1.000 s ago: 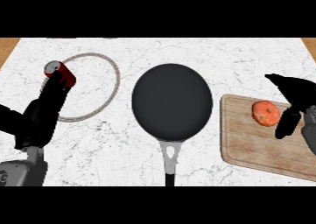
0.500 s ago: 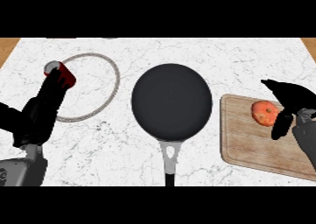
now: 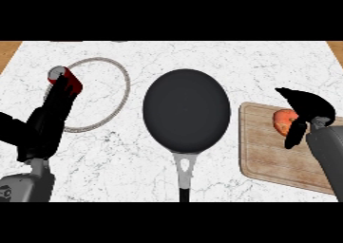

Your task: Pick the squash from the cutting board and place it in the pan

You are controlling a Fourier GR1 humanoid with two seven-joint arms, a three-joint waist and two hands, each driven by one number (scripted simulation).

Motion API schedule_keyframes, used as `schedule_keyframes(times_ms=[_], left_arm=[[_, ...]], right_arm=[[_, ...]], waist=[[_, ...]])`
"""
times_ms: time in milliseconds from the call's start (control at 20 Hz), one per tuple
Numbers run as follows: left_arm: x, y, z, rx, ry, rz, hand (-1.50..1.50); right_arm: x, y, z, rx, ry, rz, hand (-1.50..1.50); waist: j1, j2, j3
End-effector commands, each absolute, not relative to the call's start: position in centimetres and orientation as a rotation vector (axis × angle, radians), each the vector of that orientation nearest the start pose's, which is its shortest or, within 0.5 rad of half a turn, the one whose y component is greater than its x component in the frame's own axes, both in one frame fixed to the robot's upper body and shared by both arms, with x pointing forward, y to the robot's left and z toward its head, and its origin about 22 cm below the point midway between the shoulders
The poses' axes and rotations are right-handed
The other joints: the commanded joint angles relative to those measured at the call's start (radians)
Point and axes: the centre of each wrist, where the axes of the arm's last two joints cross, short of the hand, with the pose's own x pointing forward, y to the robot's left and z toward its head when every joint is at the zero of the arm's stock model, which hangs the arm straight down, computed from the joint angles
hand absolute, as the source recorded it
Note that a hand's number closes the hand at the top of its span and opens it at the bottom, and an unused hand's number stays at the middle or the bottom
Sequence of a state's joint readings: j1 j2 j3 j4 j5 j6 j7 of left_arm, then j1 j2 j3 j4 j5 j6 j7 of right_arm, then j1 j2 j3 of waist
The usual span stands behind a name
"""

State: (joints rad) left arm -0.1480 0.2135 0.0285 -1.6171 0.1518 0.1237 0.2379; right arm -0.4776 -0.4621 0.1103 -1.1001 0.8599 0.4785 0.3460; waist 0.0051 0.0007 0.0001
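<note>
on the wooden cutting board [image 3: 272, 161] at the right side of the white worktop [image 3: 223, 61] sits the squash [image 3: 283, 121], a small orange-red lump near the board's top left corner. the right hand [image 3: 310, 107] is arched over it. its fingers [image 3: 294, 136] are apart: one hangs down just beside the squash on the right, and the others curve above it. they are not closed round the squash, and i cannot tell if any of them touch it. the black pan [image 3: 186, 111] lies in the middle of the worktop, just left of the board, with nothing in it. its handle [image 3: 183, 171] points to the lower edge. the left hand [image 3: 44, 130] is far over at the left, fingers straight and open, holding nothing. right at its tips is a small red thing [image 3: 70, 84] with a grey end. a thin grey ring [image 3: 97, 59] lies flat on the worktop beside that hand.
</note>
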Motion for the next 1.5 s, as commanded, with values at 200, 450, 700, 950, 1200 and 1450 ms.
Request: schedule_keyframes(times_ms=[200,450,700,950,1200,1450], left_arm=[[27.6,29.9,5.5,0.111,-1.531,0.043,0.00],[27.1,26.6,5.4,0.097,-1.521,0.043,0.00],[27.8,26.0,5.5,0.108,-1.507,0.045,0.00],[28.0,28.1,5.7,0.112,-1.501,0.059,0.00],[28.4,25.0,5.8,0.026,-1.514,-0.039,0.00],[29.2,24.3,6.5,0.008,-1.509,-0.061,0.00]], right_arm=[[35.7,-29.9,3.5,-0.810,-0.812,1.275,1.50],[35.9,-29.3,2.3,-0.827,-0.862,1.241,1.50],[35.1,-30.1,4.1,-0.817,-0.897,1.226,1.50],[35.4,-16.2,5.1,-0.878,-1.069,1.172,1.50],[34.3,-6.5,8.8,-0.959,-1.183,1.182,1.50],[31.9,-0.6,14.1,-1.269,-1.305,1.102,1.50]], waist=[[0.000,0.001,0.000],[0.001,0.000,0.000],[-0.009,-0.002,0.000],[-0.007,-0.009,-0.003],[0.106,-0.012,-0.005],[0.120,-0.020,-0.006]])
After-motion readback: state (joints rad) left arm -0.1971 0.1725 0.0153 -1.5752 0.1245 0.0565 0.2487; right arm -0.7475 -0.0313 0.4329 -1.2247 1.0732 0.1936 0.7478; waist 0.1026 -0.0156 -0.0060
